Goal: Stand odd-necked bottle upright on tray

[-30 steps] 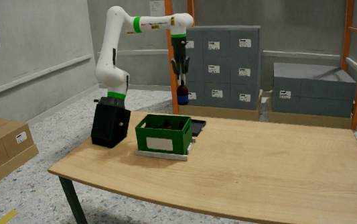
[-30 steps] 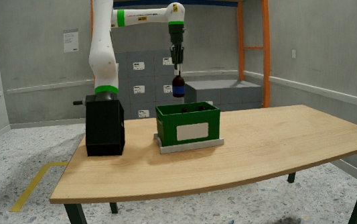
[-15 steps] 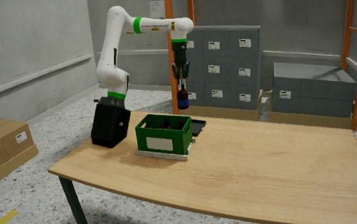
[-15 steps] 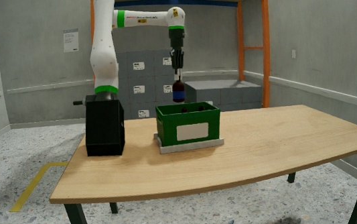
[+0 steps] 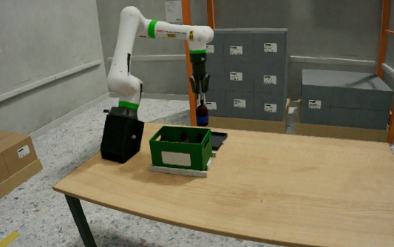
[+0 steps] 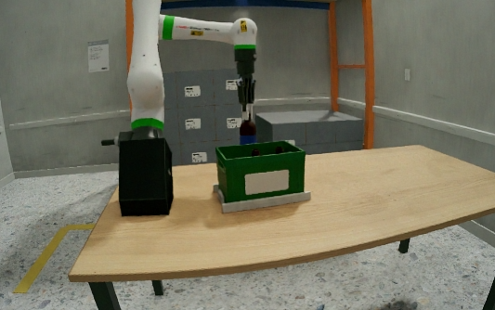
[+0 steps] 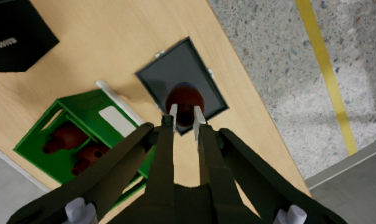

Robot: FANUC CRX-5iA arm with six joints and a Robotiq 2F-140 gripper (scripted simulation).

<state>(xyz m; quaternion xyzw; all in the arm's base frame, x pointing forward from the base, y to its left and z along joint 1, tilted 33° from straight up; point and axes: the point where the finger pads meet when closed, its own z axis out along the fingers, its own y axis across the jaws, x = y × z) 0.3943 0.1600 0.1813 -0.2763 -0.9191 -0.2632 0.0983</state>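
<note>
My tool (image 5: 201, 97) (image 6: 248, 112) (image 7: 185, 113) is nearly closed, its fingers clamped on the neck of the brown bottle (image 5: 202, 114) (image 6: 248, 131) (image 7: 184, 95), I judge so that it hangs upright, ready to stand on its base; the crate (image 5: 181, 149) (image 6: 261, 173) (image 7: 96, 117) stands level on the worktop (image 5: 292, 177) (image 6: 367, 204) (image 7: 104, 30), keeping other bottles upright; my bottle lies directly below the tool, in the air over the dark tray (image 5: 218, 140) (image 7: 161, 75), and I'd lower it gently, well inside the rim
</note>
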